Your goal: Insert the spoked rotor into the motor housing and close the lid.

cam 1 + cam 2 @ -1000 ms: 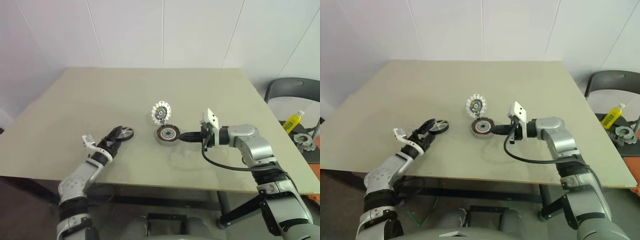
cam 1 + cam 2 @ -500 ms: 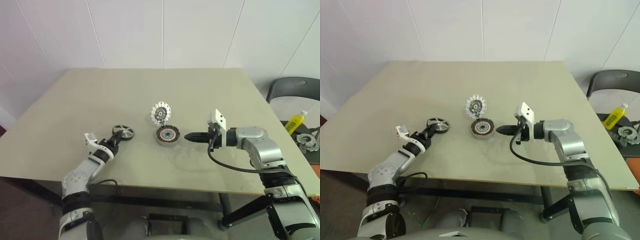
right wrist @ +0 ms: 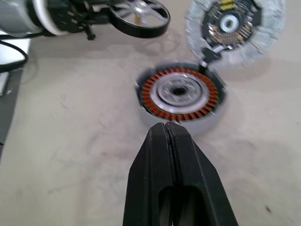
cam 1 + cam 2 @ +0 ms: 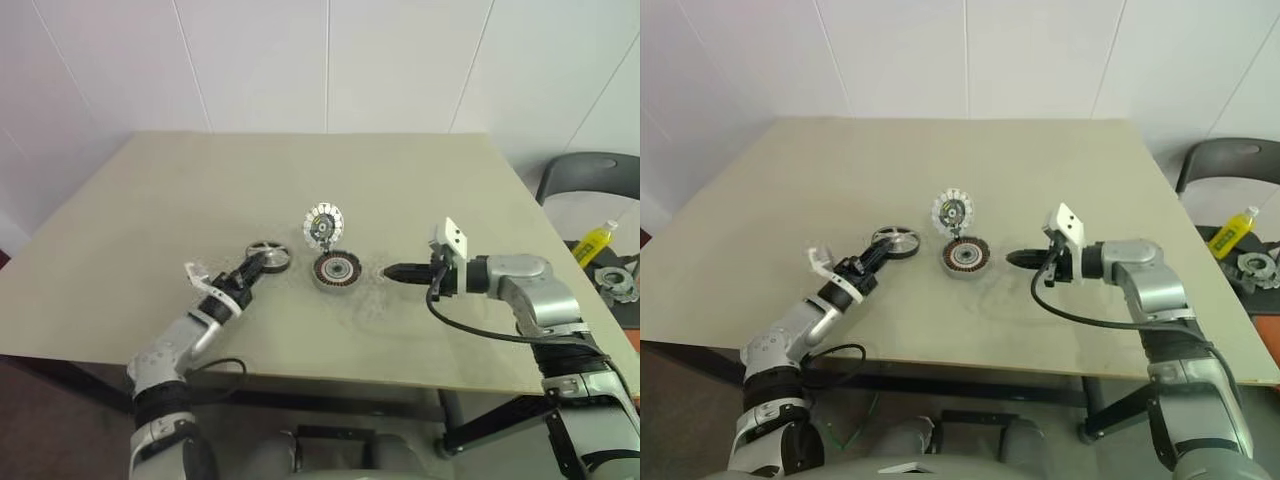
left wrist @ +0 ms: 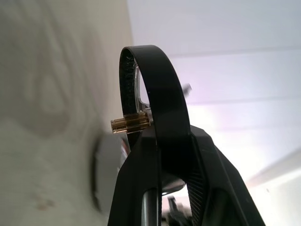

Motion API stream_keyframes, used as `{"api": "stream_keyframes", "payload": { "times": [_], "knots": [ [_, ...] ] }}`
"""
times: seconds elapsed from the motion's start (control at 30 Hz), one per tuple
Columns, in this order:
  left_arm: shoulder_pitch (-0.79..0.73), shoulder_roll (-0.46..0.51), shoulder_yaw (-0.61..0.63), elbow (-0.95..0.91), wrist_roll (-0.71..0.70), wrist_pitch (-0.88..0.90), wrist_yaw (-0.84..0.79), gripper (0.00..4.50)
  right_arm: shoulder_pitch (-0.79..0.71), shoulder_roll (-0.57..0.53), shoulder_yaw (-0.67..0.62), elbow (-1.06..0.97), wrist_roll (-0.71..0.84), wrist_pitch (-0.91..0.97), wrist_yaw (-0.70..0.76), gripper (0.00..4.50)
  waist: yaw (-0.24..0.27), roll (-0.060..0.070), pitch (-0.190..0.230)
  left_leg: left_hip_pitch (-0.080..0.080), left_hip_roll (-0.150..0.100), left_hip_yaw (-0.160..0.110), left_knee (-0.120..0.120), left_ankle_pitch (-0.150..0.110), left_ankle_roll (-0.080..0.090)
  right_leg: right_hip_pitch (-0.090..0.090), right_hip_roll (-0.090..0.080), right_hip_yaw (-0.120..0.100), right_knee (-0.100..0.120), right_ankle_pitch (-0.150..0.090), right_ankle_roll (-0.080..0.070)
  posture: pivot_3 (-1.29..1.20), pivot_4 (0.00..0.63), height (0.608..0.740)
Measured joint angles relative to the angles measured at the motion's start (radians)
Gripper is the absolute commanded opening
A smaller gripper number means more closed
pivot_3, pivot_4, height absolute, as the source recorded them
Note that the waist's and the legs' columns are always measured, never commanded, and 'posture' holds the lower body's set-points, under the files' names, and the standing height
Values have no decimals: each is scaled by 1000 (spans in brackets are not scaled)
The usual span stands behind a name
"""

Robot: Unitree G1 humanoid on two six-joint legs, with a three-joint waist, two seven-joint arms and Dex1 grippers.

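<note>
Left gripper (image 4: 262, 268) is pinched on the rim of the spoked rotor (image 4: 896, 241), carrying it just above the table (image 4: 150, 200), left of the motor housing (image 4: 336, 269) and near it. Right gripper (image 4: 1018, 259) has its fingers pressed together, holding nothing, parked just right of the housing with its tip aimed at it. Housing sits flat around the table's middle, a bit toward the near edge, open face up, coppery windings and pale hub exposed. Lid (image 4: 323, 224) stands tilted up behind it, toward the far edge, looks hinged or touching at the housing's back rim. Rotor looks light, rigid, thin-spoked, with a small brass pinion on the hub; I'd keep the grip on the rim, not the spokes, and a smooth rim could slip in a narrow pinch. No long axis as such: it's a disc, lying roughly level from the head views, hub axis near vertical. It needs to come down square over the housing centre
</note>
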Motion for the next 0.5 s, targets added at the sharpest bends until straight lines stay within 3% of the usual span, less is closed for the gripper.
{"api": "stream_keyframes", "payload": {
  "times": [0.2, 0.5],
  "knots": [
    [-8, 6, -63, -23, -44, 125, 11, 398, 30, -11, -13, 3, 0, 0, -7, 0, -8, -1, 1, 1, 0, 2, 1, 0, 0, 0, 0, 1, 1, 0, 0, 0, 0, 740],
    [-15, -6, -71, -55, -87, 146, 79, 398, 53, -13, -14, -14, 0, 8, -21, 0, -3, -2, 1, 1, 0, 3, 2, 0, 0, 0, 0, 2, 1, 0, 0, 0, 0, 740]
  ]
}}
